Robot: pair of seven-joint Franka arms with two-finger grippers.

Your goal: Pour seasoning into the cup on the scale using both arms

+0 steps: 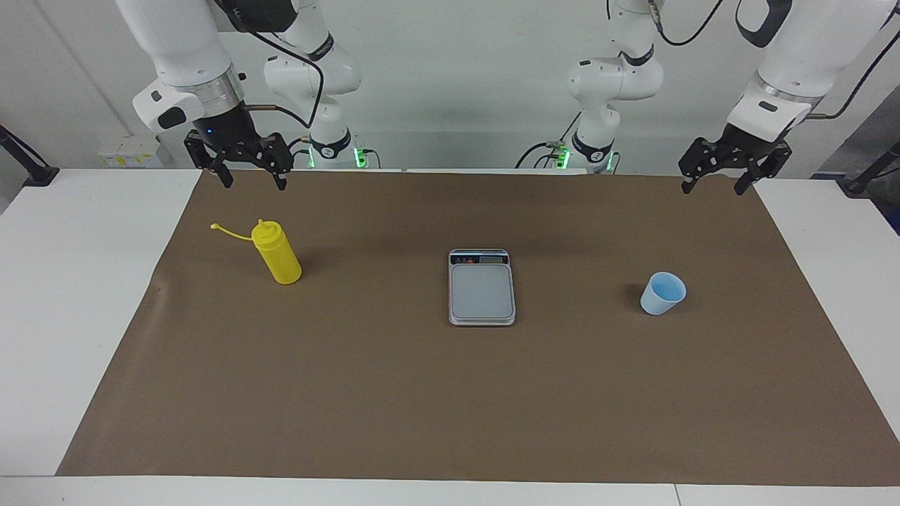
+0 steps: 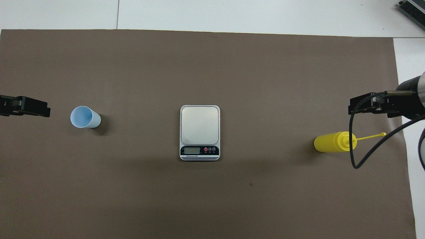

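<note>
The yellow seasoning bottle (image 1: 278,254) (image 2: 332,142) stands upright on the brown mat toward the right arm's end, its cap strand trailing to one side. My right gripper (image 1: 253,181) (image 2: 352,108) hangs open over the mat's edge by that bottle, touching nothing. The silver-grey scale (image 1: 481,288) (image 2: 200,124) lies at the mat's middle with a bare plate, its display strip on the end nearer the robots. The pale blue cup (image 1: 662,293) (image 2: 84,117) stands upright toward the left arm's end, beside the scale and apart from it. My left gripper (image 1: 712,188) (image 2: 46,111) hangs open and empty over the mat's edge near the cup.
A brown mat (image 1: 450,407) covers most of the white table (image 1: 84,295). Bottle, scale and cup stand in a loose row across it, well spaced. A black cable (image 2: 353,146) from the right arm loops over the bottle's nozzle in the overhead view.
</note>
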